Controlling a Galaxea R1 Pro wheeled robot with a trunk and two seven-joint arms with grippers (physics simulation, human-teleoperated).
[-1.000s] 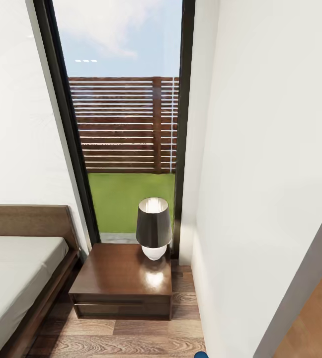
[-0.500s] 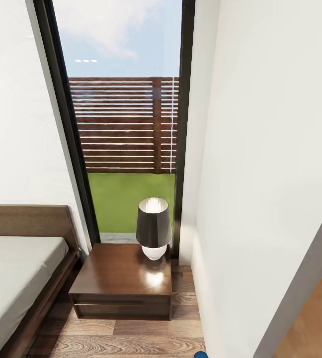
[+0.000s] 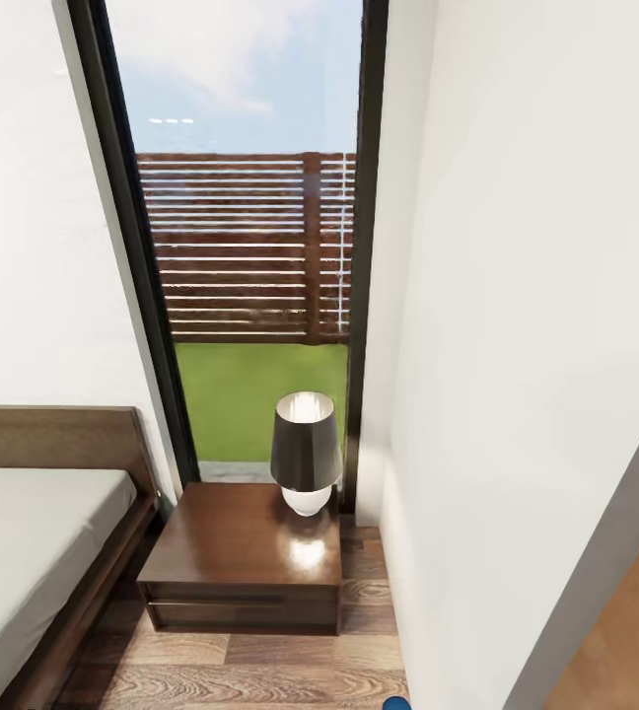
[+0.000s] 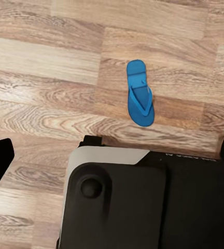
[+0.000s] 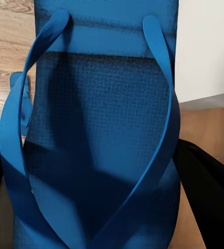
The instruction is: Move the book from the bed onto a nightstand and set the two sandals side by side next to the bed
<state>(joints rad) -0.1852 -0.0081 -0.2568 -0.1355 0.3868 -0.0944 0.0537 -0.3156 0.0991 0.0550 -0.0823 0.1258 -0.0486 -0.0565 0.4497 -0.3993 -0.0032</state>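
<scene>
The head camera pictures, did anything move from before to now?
Nothing visibly changed. The bed, the nightstand with its lamp, the window and the bit of blue sandal at the bottom edge all sit where they were.

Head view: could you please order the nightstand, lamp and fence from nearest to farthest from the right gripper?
1. Nightstand, beside the bed.
2. Lamp, on its far right corner.
3. Fence, outside the window.
</scene>
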